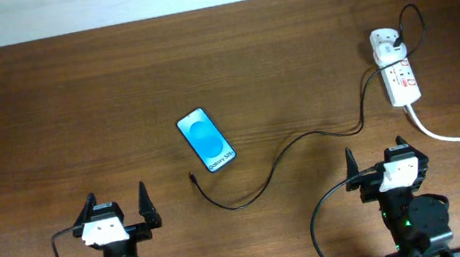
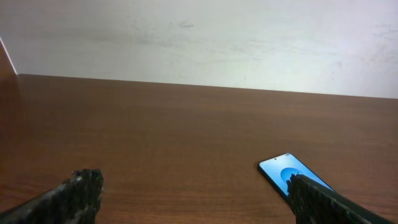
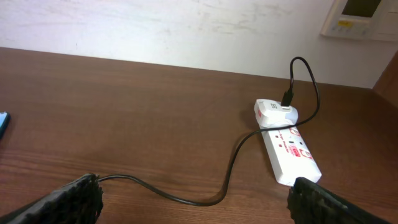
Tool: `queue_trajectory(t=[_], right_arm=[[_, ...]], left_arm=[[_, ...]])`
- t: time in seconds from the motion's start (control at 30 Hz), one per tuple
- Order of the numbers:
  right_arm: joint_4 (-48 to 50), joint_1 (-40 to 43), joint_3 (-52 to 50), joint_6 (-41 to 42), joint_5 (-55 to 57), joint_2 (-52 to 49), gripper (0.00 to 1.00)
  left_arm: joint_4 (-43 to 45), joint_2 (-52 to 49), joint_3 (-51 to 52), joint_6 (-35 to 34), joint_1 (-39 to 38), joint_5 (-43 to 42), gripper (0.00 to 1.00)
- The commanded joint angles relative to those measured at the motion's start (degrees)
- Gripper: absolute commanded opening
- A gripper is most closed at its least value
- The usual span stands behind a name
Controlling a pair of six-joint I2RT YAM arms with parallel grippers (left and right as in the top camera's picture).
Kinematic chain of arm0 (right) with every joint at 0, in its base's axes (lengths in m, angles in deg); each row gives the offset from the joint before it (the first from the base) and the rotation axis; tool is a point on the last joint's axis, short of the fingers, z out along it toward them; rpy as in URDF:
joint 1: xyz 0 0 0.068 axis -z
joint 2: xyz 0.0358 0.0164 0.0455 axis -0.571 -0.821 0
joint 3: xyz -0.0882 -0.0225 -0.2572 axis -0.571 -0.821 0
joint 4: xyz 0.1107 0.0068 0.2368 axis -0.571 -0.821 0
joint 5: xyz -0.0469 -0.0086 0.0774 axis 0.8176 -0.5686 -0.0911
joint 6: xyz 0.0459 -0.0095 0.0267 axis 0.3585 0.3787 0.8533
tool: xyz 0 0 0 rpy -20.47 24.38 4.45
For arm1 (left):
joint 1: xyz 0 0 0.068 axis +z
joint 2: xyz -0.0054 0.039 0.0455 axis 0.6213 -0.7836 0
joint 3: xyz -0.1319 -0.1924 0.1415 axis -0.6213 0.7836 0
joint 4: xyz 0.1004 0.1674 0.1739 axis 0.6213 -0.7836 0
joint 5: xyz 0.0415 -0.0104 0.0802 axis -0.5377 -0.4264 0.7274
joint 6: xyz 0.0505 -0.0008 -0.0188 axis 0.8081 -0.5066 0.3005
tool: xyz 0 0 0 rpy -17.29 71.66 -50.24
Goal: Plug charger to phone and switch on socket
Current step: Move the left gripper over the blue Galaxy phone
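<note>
The phone (image 1: 206, 140) lies flat near the table's middle, blue screen up; it also shows in the left wrist view (image 2: 280, 169), partly behind my right finger. The charger's thin black cable (image 1: 271, 166) runs from its loose tip (image 1: 193, 180) near the phone to a white plug adapter (image 1: 386, 43) seated in the white socket strip (image 1: 402, 79) at the far right. The right wrist view shows the cable (image 3: 231, 163) and the socket (image 3: 289, 152). My left gripper (image 1: 116, 209) is open and empty, in front of the phone. My right gripper (image 1: 383, 167) is open and empty, in front of the socket.
The socket's thick white cord (image 1: 457, 136) runs off the right edge of the table. A light wall (image 2: 199, 37) stands behind the table's far edge. A white wall panel (image 3: 359, 17) hangs at the top right of the right wrist view.
</note>
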Motion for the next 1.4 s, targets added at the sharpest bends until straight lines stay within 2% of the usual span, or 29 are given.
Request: queue_trajectory(t=[0.0,0.47,0.6,0.83,1.07,1.27,1.37], right_arm=[[0.17,0.48,-0.61,0.11,-0.74,0.07,0.99],[0.17,0.48,-0.61,0.11,-0.74,0.07,0.98],[0.17,0.48,-0.61,0.11,-0.76,0.07,0.98],[0.17,0.48,-0.61,0.11,-0.74,0.07,0.98],[0.17,0.48,-0.61,0.11,-0.76,0.07,0.98],[0.17,0.48,-0.61,0.11,-0.76,0.07,0.98],[0.17,0.48,-0.61,0.11,-0.76,0.07,0.98]], left_arm=[[-8.26,-9.92,-13.16,-6.69,-0.07,-4.94,0.99],[-2.73,-9.90,-9.25,-7.74,-0.09,-4.96,0.99],[-2.21,-9.92,-9.38,-7.67,-0.09,-10.82,0.99],[-8.28,-11.50,-17.68,-7.67,-0.07,-11.21,0.99],[-13.90,-26.23,-32.61,-7.72,-0.09,-10.73,0.99],[-22.53,-46.14,-50.84,-8.28,-0.33,-10.93,0.99],[-28.94,-56.78,-61.75,-8.35,-3.32,-10.88,0.99]])
